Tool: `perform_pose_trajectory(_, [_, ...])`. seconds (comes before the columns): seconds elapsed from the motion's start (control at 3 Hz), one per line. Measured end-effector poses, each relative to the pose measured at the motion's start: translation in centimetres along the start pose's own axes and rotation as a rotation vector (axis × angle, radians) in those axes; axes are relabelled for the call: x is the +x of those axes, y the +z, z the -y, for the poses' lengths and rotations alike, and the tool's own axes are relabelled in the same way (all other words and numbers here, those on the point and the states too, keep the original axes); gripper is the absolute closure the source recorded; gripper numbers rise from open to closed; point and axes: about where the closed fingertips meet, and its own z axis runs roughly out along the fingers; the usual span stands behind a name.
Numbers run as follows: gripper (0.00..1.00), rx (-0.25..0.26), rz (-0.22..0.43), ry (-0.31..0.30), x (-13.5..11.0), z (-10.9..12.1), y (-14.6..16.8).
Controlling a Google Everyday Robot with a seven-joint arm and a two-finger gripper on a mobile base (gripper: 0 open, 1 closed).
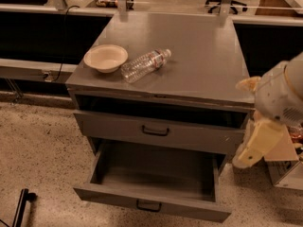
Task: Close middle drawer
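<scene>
Middle drawer (150, 203) pulled far out, tray bare, gripper (252, 148) near right side of cabinet (208, 60), perhaps not touching, open.

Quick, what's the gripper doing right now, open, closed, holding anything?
Gripper, at the cabinet's right, beside the pulled-out middle drawer: open.
</scene>
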Motion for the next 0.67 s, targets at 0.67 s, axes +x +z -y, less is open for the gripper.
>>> perform_pose_trajectory(0.67, [0.00,-0.017,0.036,0.018,0.44,-1.11,2.54])
